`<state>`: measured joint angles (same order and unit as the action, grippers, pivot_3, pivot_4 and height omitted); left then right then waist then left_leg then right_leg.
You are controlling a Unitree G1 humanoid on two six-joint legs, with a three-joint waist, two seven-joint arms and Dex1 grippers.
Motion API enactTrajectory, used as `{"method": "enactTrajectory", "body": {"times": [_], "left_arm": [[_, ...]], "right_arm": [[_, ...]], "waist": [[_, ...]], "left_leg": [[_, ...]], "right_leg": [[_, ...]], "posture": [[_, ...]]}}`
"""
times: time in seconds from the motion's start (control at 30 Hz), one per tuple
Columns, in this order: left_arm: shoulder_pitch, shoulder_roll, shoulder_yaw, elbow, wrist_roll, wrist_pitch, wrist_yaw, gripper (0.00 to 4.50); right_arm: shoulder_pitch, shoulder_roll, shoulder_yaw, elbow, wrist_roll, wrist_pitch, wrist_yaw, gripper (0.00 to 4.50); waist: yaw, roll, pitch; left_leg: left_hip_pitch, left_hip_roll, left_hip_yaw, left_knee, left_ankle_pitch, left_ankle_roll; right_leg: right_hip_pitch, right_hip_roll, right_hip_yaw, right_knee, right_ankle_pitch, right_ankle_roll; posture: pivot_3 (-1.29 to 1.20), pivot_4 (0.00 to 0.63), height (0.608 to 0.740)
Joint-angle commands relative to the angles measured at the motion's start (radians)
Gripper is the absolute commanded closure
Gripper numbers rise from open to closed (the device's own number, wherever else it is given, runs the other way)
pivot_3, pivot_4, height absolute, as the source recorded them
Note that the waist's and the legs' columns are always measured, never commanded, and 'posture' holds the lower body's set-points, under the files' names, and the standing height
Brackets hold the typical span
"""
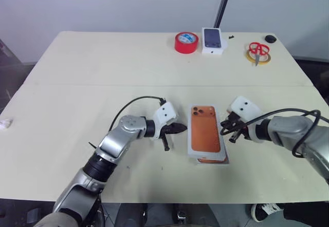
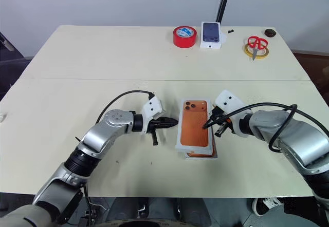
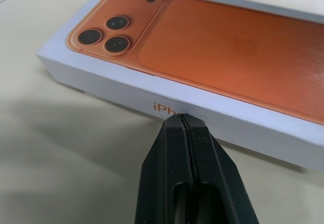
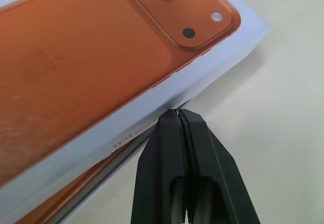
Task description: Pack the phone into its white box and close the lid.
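Observation:
The lid, white with an orange phone picture printed on top, lies slightly askew over the white box at the table's front middle. Under the lid's near end an orange-brown strip sticks out; I cannot tell whether it is the phone or the box's floor. My left gripper is shut, with nothing in it, and its tip rests against the lid's left side wall. On the other side my right gripper, also shut and holding nothing, has its tip at the lid's lower right edge near the far corner.
Along the far edge stand a red tape roll, a small white carton printed with a dark phone, red-handled scissors on a yellow ring, and a small black object. A white scrap lies at the left edge.

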<state>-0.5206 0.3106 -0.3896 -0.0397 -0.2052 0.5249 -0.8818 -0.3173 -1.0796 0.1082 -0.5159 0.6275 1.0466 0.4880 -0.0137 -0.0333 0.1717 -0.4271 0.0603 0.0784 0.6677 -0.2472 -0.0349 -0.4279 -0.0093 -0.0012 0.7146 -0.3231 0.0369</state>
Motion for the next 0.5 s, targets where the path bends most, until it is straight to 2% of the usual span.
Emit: {"method": "enactTrajectory", "body": {"times": [0.03,0.5], "left_arm": [[-0.024,-0.013,-0.017,-0.051,-0.016,0.001,-0.031,4.50],[-0.038,-0.018,-0.051,-0.057,0.004,-0.004,-0.067,4.50]], "right_arm": [[0.015,-0.003,-0.027,-0.059,-0.012,0.001,0.039,4.45],[0.098,-0.008,-0.059,-0.072,-0.092,-0.005,0.105,4.45]], "waist": [[0.001,0.000,0.000],[0.001,0.000,0.000]], "left_leg": [[0.000,0.000,0.000,0.000,0.000,0.000],[0.000,0.000,0.000,0.000,0.000,0.000]], "right_leg": [[0.000,0.000,0.000,0.000,0.000,0.000],[0.000,0.000,0.000,0.000,0.000,0.000]], "posture": [[0.00,0.150,0.690],[0.00,0.150,0.690]]}}
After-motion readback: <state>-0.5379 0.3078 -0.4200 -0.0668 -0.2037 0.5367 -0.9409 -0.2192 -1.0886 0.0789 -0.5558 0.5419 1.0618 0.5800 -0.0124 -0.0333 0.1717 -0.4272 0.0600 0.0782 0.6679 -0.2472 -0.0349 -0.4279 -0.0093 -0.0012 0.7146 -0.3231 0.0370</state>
